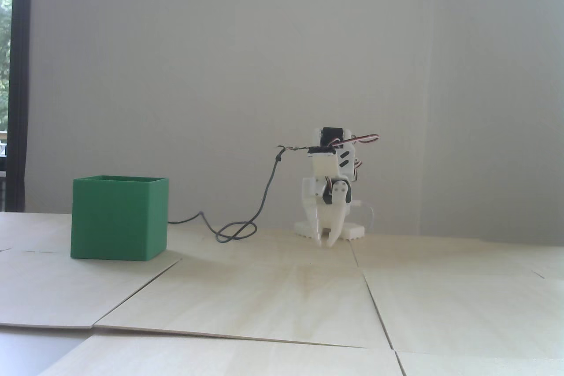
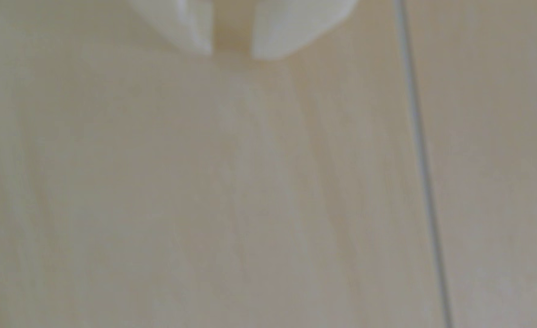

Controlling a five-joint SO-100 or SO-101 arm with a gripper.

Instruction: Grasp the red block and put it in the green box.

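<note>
The white gripper hangs folded low, tips down just above the pale wooden table, likely a rest pose. Its fingertips stand slightly parted with only bare wood between them, grasping nothing. The green box sits well off to their left in the fixed view. The red block appears in neither view, possibly inside the box.

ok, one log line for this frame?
gripper: low over table, jaws slightly apart, empty | green box: left in fixed view, upright | red block: not visible in either view | wrist view: bare wood only
</note>
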